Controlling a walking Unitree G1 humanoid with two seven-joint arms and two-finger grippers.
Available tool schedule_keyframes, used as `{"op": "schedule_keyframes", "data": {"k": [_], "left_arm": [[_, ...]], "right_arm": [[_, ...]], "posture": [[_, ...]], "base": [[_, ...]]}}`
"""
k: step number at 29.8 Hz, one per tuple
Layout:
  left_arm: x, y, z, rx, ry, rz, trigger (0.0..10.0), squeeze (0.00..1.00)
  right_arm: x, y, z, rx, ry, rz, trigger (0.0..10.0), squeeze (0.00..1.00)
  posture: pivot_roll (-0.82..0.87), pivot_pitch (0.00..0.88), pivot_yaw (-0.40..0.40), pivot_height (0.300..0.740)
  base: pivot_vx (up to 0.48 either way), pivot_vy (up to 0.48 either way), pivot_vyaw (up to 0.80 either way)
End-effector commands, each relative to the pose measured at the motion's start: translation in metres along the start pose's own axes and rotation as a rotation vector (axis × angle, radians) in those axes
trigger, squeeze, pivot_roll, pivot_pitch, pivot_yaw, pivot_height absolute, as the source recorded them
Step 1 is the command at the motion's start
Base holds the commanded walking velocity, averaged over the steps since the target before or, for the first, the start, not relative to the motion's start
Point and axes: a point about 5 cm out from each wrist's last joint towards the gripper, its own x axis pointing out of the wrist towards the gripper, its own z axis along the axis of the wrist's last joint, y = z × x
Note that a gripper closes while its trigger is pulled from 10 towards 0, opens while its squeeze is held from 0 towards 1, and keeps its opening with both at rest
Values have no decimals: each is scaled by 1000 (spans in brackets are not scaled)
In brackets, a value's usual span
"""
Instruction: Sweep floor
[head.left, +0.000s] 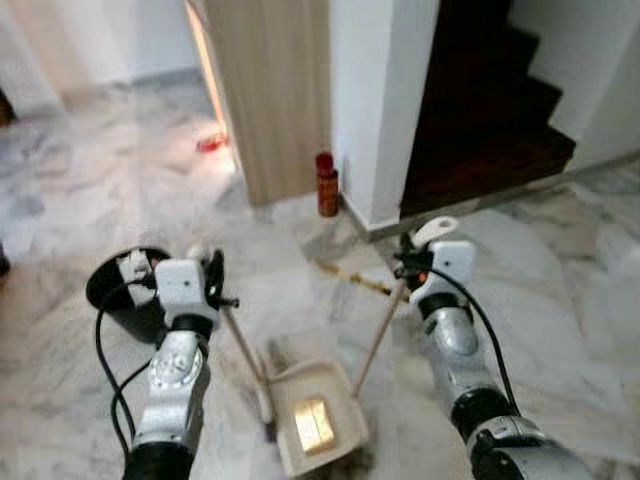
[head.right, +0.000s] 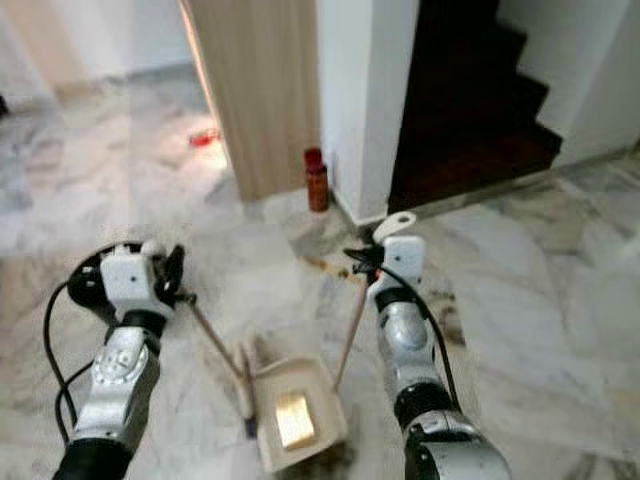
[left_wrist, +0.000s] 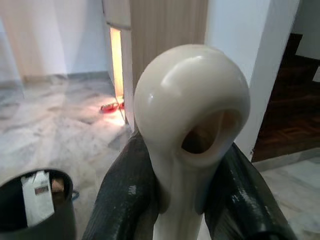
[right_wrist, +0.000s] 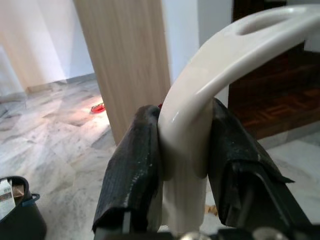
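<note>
A cream dustpan (head.left: 315, 420) rests on the marble floor in front of me, with a yellow scrap (head.left: 313, 425) lying in it. The broom's long handle (head.left: 240, 345) slants up to my left gripper (head.left: 208, 272), which is shut on the rounded cream handle end (left_wrist: 192, 110). My right gripper (head.left: 412, 262) is shut on the cream looped top (right_wrist: 220, 55) of the dustpan's handle (head.left: 378, 335), which slants down to the dustpan's right side. Yellowish debris (head.left: 350, 277) lies on the floor beyond the dustpan.
A black bin (head.left: 120, 290) holding rubbish stands by my left arm. A red bottle (head.left: 326, 185) stands at the foot of a wooden panel (head.left: 270, 90) and white pillar (head.left: 385, 100). Dark stairs (head.left: 490, 110) rise to the right. A red item (head.left: 212, 143) lies farther off.
</note>
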Motion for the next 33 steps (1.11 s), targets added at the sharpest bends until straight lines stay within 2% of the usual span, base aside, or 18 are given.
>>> {"op": "schedule_keyframes", "data": {"k": [1, 28, 33], "left_arm": [[3, 8, 11, 20, -48, 19, 10000, 0], [4, 9, 11, 21, -48, 26, 10000, 0], [4, 9, 11, 19, -49, 28, 10000, 0]], "right_arm": [[9, 11, 14, 8, -56, 31, 10000, 0], [8, 12, 11, 13, -35, 44, 10000, 0], [8, 13, 12, 0, -45, 53, 10000, 0]], "posture": [[2, 0, 42, 740], [5, 0, 40, 740], [5, 0, 40, 740]], "base": [[0, 285, 0], [0, 280, 0], [0, 279, 665]]}}
